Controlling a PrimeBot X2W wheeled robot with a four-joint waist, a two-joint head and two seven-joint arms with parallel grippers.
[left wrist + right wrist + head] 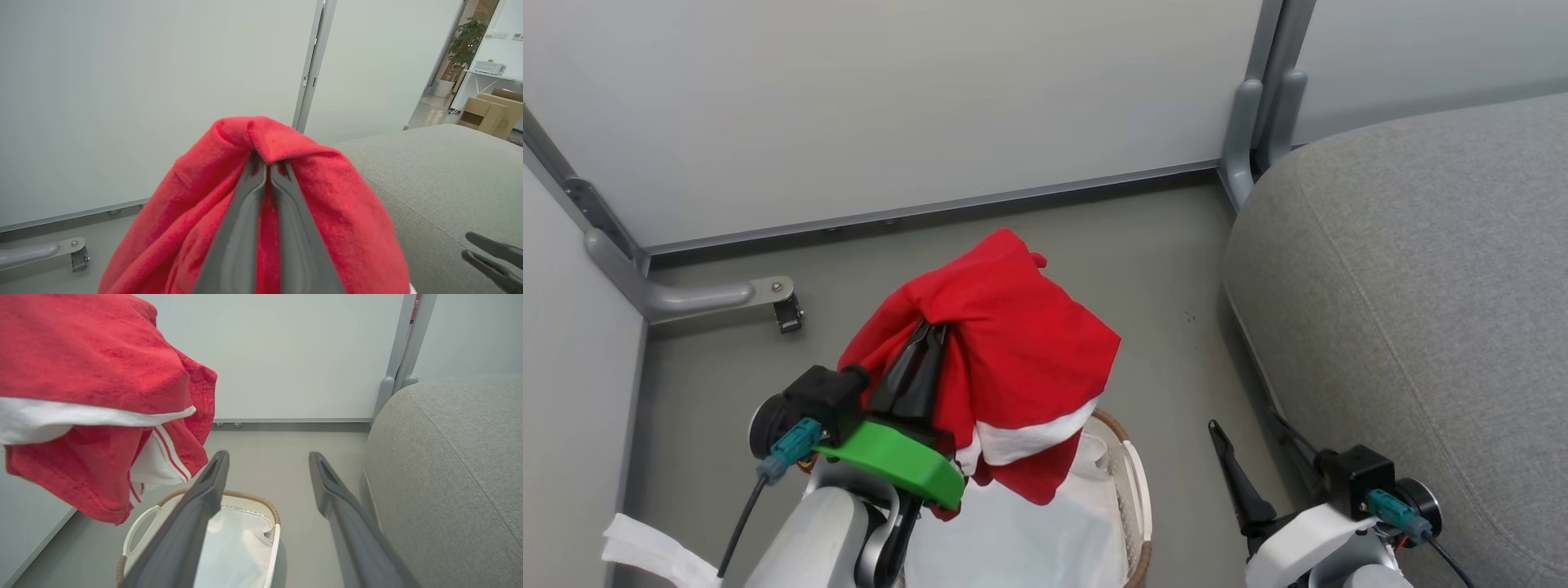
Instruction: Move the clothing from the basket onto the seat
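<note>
The bright red clothing [1021, 343] with white trim hangs in the air, draped over my left gripper [931, 328], which is shut on a fold of it. From the left wrist, the fabric [331, 204] wraps both closed fingers of that gripper [267, 163]. The white basket [1134, 465] with its brown rim stands on the floor right below the garment, showing its cloth liner [235, 539]. To the right lies the grey seat [1421, 286]. My right gripper [268, 457] is open and holds nothing, low between basket [255, 499] and seat [449, 465], with the clothing [90, 363] up to its left.
Pale partition walls close the back and left. A grey metal foot with a caster [731, 296] sits on the floor at the left, and a post [1258, 122] stands by the seat's corner. A white strip by my left arm's cable shows at lower left. Cardboard boxes [490, 114] stand far off.
</note>
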